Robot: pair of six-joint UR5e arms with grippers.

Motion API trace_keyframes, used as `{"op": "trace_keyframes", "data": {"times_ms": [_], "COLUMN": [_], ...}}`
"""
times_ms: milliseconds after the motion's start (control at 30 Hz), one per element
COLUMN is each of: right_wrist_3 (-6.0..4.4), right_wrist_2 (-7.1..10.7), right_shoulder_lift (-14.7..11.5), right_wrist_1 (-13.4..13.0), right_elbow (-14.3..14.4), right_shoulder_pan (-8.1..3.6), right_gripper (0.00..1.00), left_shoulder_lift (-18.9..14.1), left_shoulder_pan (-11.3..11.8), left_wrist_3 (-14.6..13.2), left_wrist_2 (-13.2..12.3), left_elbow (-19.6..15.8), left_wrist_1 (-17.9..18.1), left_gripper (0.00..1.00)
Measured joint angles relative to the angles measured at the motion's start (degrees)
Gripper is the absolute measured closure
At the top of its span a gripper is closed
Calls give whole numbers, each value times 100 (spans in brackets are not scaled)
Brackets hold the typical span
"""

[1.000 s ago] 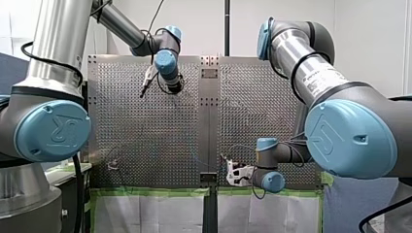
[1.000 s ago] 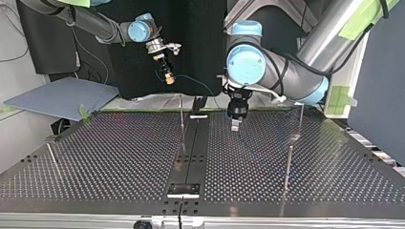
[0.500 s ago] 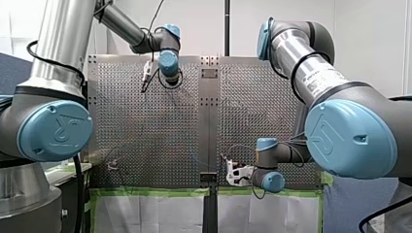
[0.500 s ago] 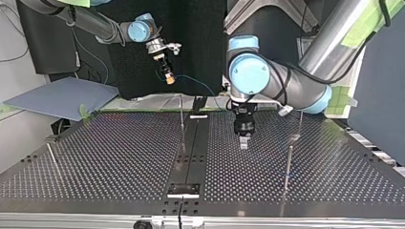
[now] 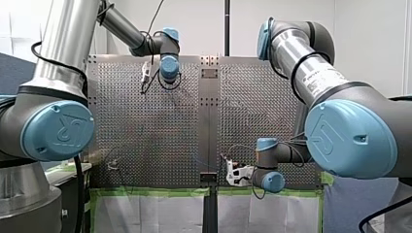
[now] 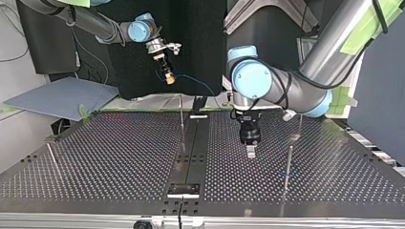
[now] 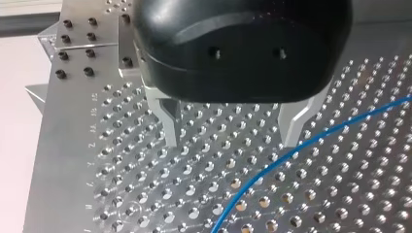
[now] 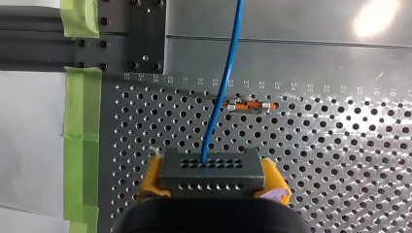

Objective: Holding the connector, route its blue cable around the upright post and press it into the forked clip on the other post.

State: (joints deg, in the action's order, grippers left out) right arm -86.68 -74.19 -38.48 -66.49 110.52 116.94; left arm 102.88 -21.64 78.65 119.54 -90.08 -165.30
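Observation:
My right gripper point(image 8: 212, 191) has its yellow pads shut on a dark grey connector point(image 8: 212, 172). The blue cable point(image 8: 223, 82) leaves the connector and runs ahead over the table's edge. In the top view this gripper point(image 6: 167, 77) hangs above the far edge, and the cable point(image 6: 196, 82) trails to the view's right. My left gripper point(image 7: 233, 138) is open with nothing between its metal fingers point(image 7: 170, 126), just above the perforated table, and the blue cable point(image 7: 301, 148) lies on the plate ahead of it. In the top view it point(image 6: 250, 151) points down near a thin post point(image 6: 288, 167).
Other thin posts stand on the table point(image 6: 119, 157): one near the centre strip point(image 6: 181, 117), one at the far right point(image 6: 301, 121), one at the left point(image 6: 51, 157). A small orange and white piece point(image 8: 250, 105) lies ahead of the connector. Green tape point(image 8: 80, 126) lines the table's edge.
My left gripper has moved across the table toward the top view's camera and slightly to its right, still open. My right gripper has stayed put with the connector.

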Motion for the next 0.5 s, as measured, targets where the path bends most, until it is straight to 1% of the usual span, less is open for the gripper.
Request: {"op": "trace_keyframes", "data": {"times_ms": [100, 233, 433, 500], "right_wrist_3": [3, 12, 17, 17], "right_wrist_2": [0, 0, 0, 0], "right_shoulder_lift": [0, 0, 0, 0], "right_wrist_1": [5, 11, 12, 10], "right_elbow": [0, 0, -3, -3], "right_shoulder_pan": [0, 1, 0, 0], "right_gripper": [100, 100, 100, 100], "left_shoulder_lift": [110, 248, 291, 299], "left_shoulder_pan": [10, 12, 21, 24], "left_wrist_3": [-86, -219, -328, -352], "left_wrist_2": [64, 235, 501, 540], "left_elbow": [31, 43, 39, 38], "left_wrist_1": [123, 316, 602, 659], "left_gripper": [0, 0, 0, 0]}}
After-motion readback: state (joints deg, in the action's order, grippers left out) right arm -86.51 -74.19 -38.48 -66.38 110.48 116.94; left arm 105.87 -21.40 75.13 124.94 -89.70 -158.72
